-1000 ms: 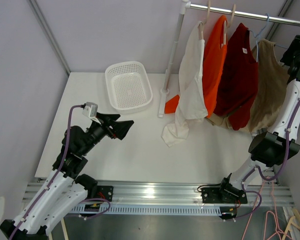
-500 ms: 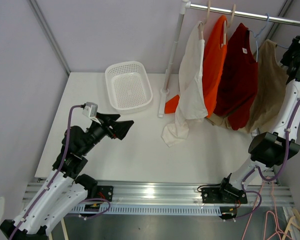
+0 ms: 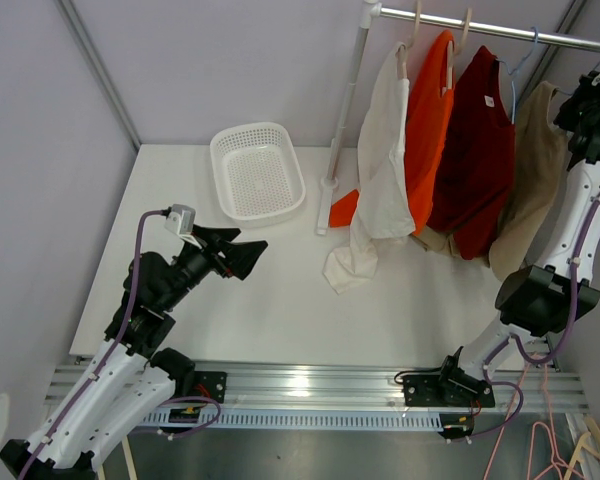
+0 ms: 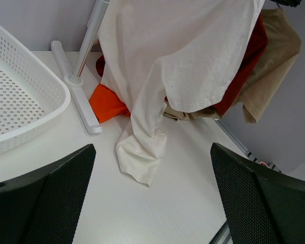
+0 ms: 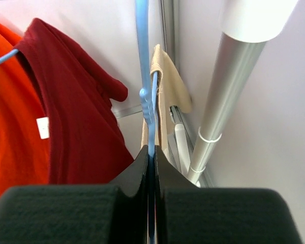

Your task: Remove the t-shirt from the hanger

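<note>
A tan t-shirt (image 3: 530,170) hangs on a blue hanger (image 3: 513,72) at the right end of the rail (image 3: 480,28). My right gripper (image 3: 578,105) is up by the rail and is shut on the blue hanger (image 5: 146,76), whose thin bar runs between the closed fingers (image 5: 137,168). The tan t-shirt (image 5: 169,86) shows just behind the hanger. My left gripper (image 3: 242,255) is open and empty, high over the table, left of the rack. In its wrist view the left gripper (image 4: 152,203) faces the hanging shirts.
A cream shirt (image 3: 380,170), its hem resting on the table, an orange shirt (image 3: 427,130) and a dark red shirt (image 3: 475,150) hang on the same rail. The rack's pole (image 3: 345,110) stands at the back. A white basket (image 3: 257,170) sits back left.
The right gripper has shifted slightly with the blue hanger, and the tan t-shirt has swung and now hangs narrower. The left arm has not moved.
</note>
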